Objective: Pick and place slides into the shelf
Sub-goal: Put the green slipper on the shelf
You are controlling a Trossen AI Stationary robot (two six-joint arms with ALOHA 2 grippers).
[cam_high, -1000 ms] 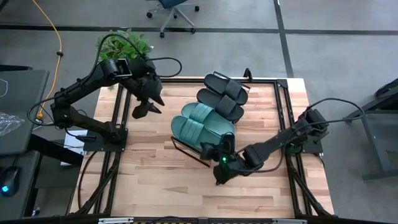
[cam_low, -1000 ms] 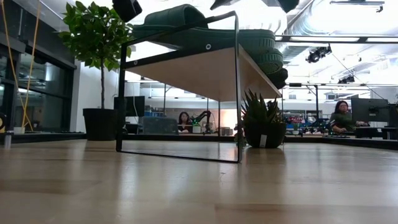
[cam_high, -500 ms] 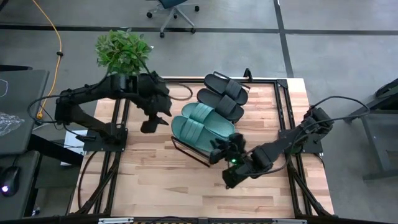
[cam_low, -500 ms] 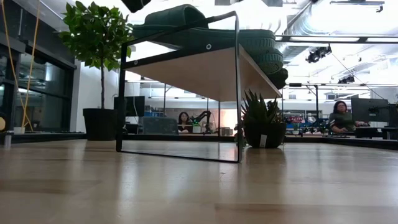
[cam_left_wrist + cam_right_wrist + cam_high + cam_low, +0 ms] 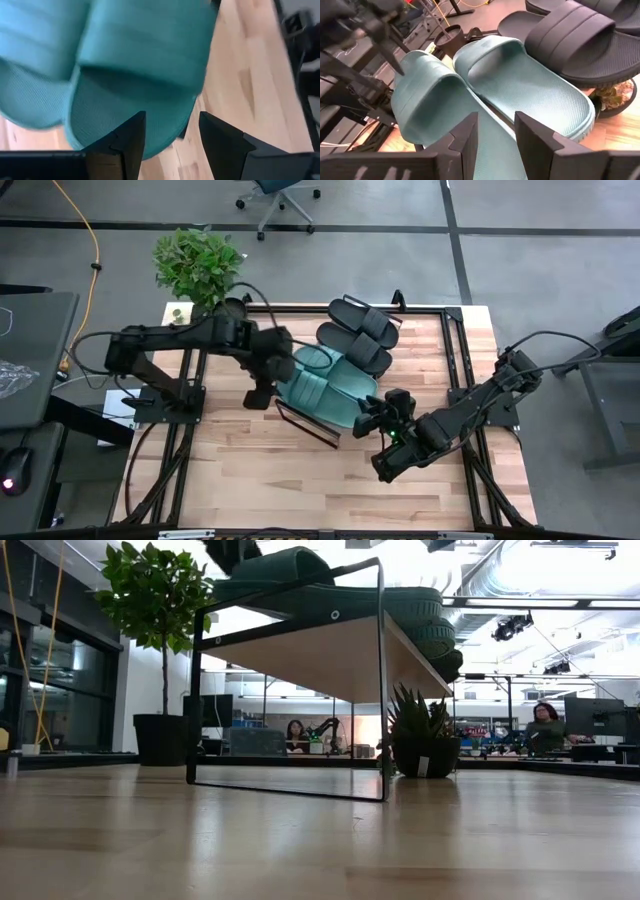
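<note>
While both arms flank it, slanted light-wood shelf on thin dark frame point(image 5: 300, 418) at table centre, loaded with four rubber slides. Two black wide-strap slides point(image 5: 358, 332) at its 1 o'clock end; two teal-green wide-strap slides point(image 5: 325, 383) beside them toward 7 o'clock. Left gripper point(image 5: 262, 385) at 9 o'clock of the teal pair, fingers point(image 5: 131, 134) partly open, empty, over a teal heel. Right gripper point(image 5: 372, 418) at 4 o'clock, fingers point(image 5: 468, 131) parted, holding nothing, just short of the teal slides.
</note>
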